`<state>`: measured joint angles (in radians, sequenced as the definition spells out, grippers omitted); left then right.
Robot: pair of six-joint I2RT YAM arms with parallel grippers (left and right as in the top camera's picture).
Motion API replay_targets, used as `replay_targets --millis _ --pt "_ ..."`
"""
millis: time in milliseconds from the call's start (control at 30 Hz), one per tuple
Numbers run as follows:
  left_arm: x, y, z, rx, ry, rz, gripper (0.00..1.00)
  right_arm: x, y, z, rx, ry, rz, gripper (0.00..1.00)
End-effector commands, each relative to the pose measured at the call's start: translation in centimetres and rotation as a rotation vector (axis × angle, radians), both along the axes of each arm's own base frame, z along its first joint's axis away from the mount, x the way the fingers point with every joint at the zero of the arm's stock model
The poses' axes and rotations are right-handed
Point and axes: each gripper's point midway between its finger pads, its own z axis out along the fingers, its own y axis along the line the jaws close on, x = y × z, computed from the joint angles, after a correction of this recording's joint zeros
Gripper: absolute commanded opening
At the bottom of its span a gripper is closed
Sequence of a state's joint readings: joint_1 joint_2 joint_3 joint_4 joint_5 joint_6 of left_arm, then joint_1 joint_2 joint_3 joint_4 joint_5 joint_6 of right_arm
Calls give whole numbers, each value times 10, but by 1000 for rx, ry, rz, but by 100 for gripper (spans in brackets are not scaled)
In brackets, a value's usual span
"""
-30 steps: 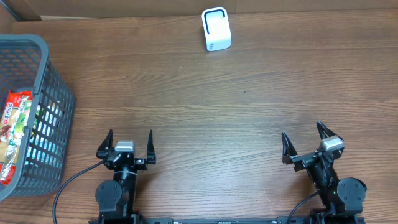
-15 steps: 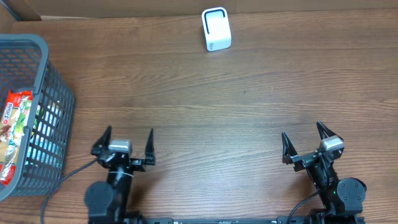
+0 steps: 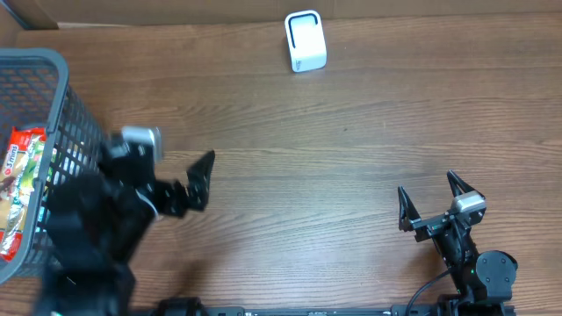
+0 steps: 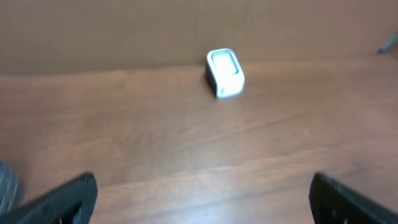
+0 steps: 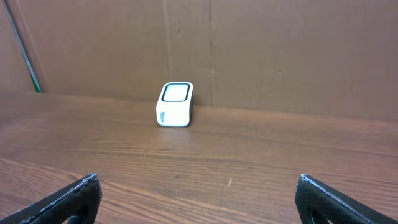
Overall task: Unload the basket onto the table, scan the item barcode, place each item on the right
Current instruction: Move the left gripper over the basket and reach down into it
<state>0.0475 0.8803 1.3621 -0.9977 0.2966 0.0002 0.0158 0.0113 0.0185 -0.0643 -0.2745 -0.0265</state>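
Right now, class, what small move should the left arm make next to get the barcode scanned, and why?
Probably swing the open left gripper leftward over the grey plastic mesh basket: the gripper holds nothing, and the red-and-green snack packet to scan lies inside that basket.

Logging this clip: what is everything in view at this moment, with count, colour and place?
scanner: one, white, far edge of the table, centre
basket: one, grey mesh, left edge of the table
snack packets: count unclear, red and green print, inside the basket
table: one, brown wood, under everything
cardboard backdrop: one, brown, behind the table
left gripper: one, black, open and empty, beside the basket, blurred in the overhead view
right gripper: one, black, open and empty, near right edge
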Motion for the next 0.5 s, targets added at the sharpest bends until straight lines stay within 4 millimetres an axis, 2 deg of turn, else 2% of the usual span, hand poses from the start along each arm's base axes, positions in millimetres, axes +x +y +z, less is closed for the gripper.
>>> replay_targets --millis 0,133,167,333,467 --pt "11 -7 54 -28 18 -35 100 0 2 -2 -4 -6 10 100" --pt "25 -7 93 -31 36 -37 100 0 2 -2 -4 -6 10 100" --pt "27 -7 96 -32 38 -38 100 0 2 -2 -4 -6 10 100" --pt "27 -9 92 -38 70 -51 100 0 2 -2 -4 -6 10 100" --pt "25 15 74 -11 157 105 100 0 2 -2 -4 -6 10 100"
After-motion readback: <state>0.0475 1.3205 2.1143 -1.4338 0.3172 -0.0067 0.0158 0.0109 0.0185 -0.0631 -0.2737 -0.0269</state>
